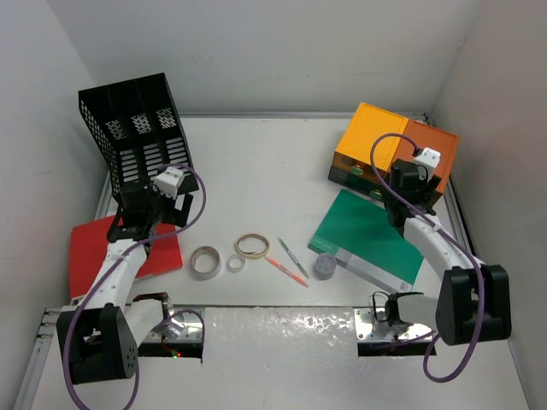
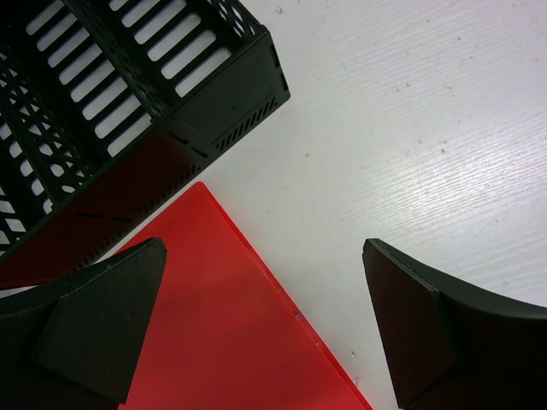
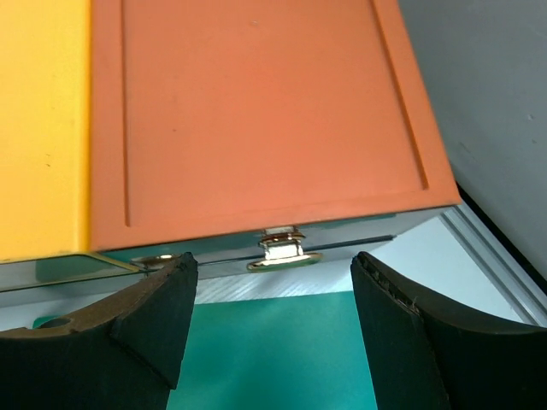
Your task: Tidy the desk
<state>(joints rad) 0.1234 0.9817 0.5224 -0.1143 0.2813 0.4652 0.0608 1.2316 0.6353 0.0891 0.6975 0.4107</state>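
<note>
The white desk (image 1: 256,171) holds scattered stationery. My left gripper (image 1: 130,224) hangs open above the corner of a red folder (image 1: 90,260), next to the black mesh file rack (image 1: 132,128). In the left wrist view the left gripper (image 2: 265,248) spans the edge of the red folder (image 2: 214,325), and the rack (image 2: 111,102) lies just beyond. My right gripper (image 1: 402,203) hovers open over a green folder (image 1: 367,229), facing the orange-topped drawer unit (image 1: 393,154). In the right wrist view the right gripper (image 3: 273,282) is empty, just short of a brass drawer handle (image 3: 284,256).
Between the arms lie a grey-white tape roll (image 1: 205,262), a tan tape ring (image 1: 252,246), a small white ring (image 1: 236,264), a grey roll (image 1: 324,266), a grey pen (image 1: 292,256) and a red pen (image 1: 286,272). Walls close in on three sides.
</note>
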